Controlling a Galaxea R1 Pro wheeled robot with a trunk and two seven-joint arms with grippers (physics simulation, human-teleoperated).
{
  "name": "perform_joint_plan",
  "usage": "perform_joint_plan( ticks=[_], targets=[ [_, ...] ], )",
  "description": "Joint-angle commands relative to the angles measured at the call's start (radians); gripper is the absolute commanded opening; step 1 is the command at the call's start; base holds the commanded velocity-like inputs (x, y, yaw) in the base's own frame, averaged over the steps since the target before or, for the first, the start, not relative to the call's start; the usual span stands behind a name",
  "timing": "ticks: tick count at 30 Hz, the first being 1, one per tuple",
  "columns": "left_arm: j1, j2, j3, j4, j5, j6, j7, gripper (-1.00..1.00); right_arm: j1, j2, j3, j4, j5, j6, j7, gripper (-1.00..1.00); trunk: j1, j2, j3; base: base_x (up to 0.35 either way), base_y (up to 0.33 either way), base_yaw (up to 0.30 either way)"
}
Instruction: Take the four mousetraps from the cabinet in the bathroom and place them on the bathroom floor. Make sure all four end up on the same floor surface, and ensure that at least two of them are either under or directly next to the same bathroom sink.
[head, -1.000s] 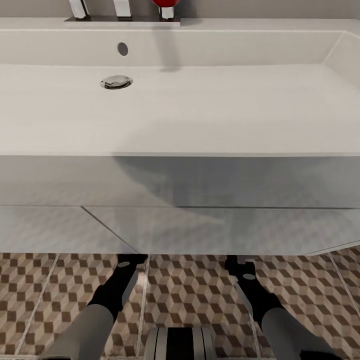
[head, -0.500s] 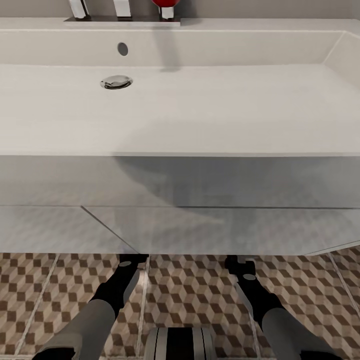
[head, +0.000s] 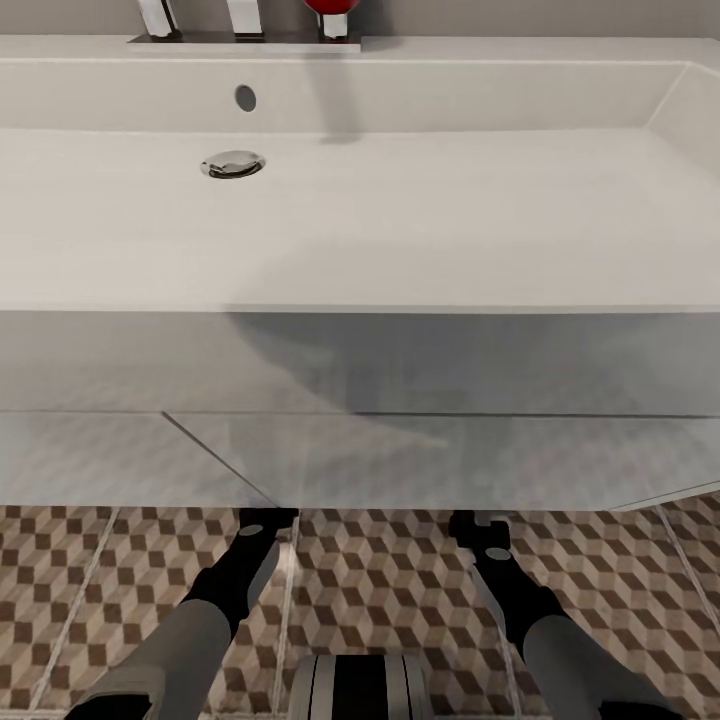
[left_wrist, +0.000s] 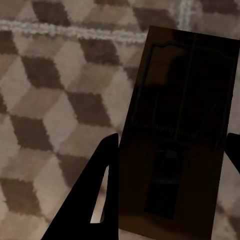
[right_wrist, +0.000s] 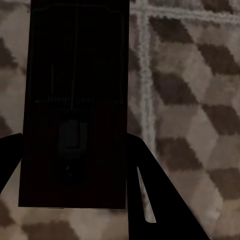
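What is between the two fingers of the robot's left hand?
A dark mousetrap sits between the left hand's fingers, above the cube-patterned floor, in the left wrist view.

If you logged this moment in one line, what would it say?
left gripper: holding mousetrap | right gripper: holding second mousetrap | both low over tiled floor under sink

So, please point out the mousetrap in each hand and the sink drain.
left mousetrap (left_wrist: 175, 135), left wrist view, middle of board
right mousetrap (right_wrist: 75, 110), right wrist view, middle of board
sink drain (head: 232, 164), head view, chrome cap
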Motion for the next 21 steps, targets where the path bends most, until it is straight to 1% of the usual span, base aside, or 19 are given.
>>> perform_joint_plan(
  ticks=[1, 5, 9, 16, 21],
  targets=[
    [0.0, -0.001, 0.005, -0.003, -0.007, 0.006, 0.002, -1.0, 0.0, 0.001, -0.007, 0.0, 0.007, -0.003, 0.0, -1.0, 0.0, 0.0, -0.001, 0.0, 0.0, 0.0],
    [0.0, -0.001, 0.004, -0.004, -0.008, -0.011, 0.002, -1.0, -0.001, 0.001, -0.008, -0.001, 0.006, -0.011, 0.001, -1.0, 0.0, 0.0, -0.001, 0.0, 0.0, 0.0],
    [0.0, -0.002, 0.004, 0.003, -0.008, -0.058, 0.001, -1.0, -0.001, 0.0, -0.008, 0.0, 0.002, -0.032, 0.001, -1.0, 0.0, 0.0, -0.001, 0.0, 0.0, 0.0],
    [0.0, -0.003, 0.004, 0.008, -0.008, -0.073, 0.0, -1.0, 0.0, -0.002, -0.011, 0.013, -0.004, -0.046, 0.001, -1.0, 0.0, 0.0, -0.001, 0.0, 0.0, 0.0],
    [0.0, -0.001, 0.002, 0.016, -0.01, -0.075, 0.0, -1.0, -0.01, -0.001, -0.011, 0.069, -0.007, -0.065, 0.003, -1.0, 0.0, 0.0, -0.001, 0.0, 0.0, 0.0]
  ],
)
